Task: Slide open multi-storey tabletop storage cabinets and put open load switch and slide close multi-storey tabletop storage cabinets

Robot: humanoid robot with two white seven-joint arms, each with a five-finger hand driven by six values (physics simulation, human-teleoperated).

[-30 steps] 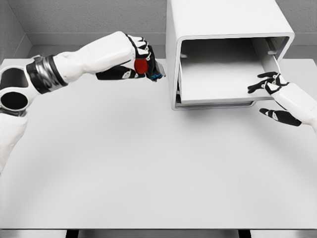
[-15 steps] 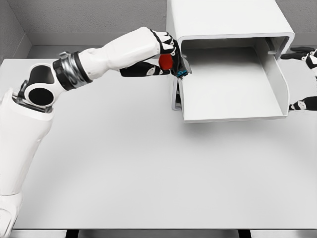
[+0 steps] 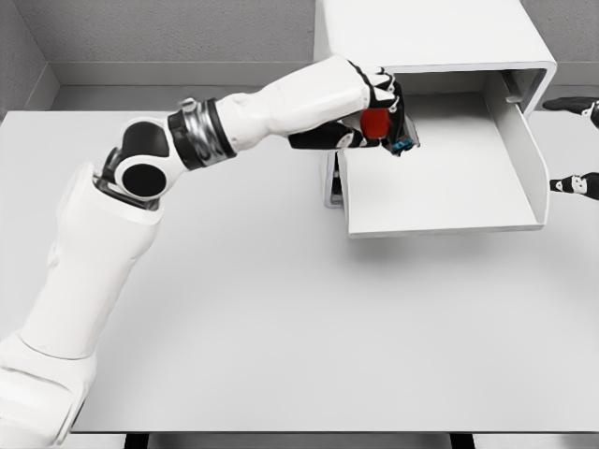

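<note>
One glossy white arm crosses from the lower left to upper centre, its left hand (image 3: 367, 114) clasped around the single load switch (image 3: 384, 126), a small red-knobbed block with a teal edge held over the pulled-out drawer (image 3: 440, 220). The one boxy, round-cornered cabinet (image 3: 421, 37) sits upper right on the matte table (image 3: 281, 327). At the right edge, only dark fingertips of the right hand (image 3: 576, 140) show, seemingly spread and empty.

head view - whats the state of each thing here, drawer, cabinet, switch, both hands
drawer: pulled out, nothing lying in it
cabinet: upright at the back of the table, drawer slot open
switch: held in the air over the drawer's left part, not set down
left robot hand: fingers closed around the switch
right robot hand: at the right picture edge beside the drawer, only dark fingertips show, touching nothing visible
table: flat, bearing the cabinet
</note>
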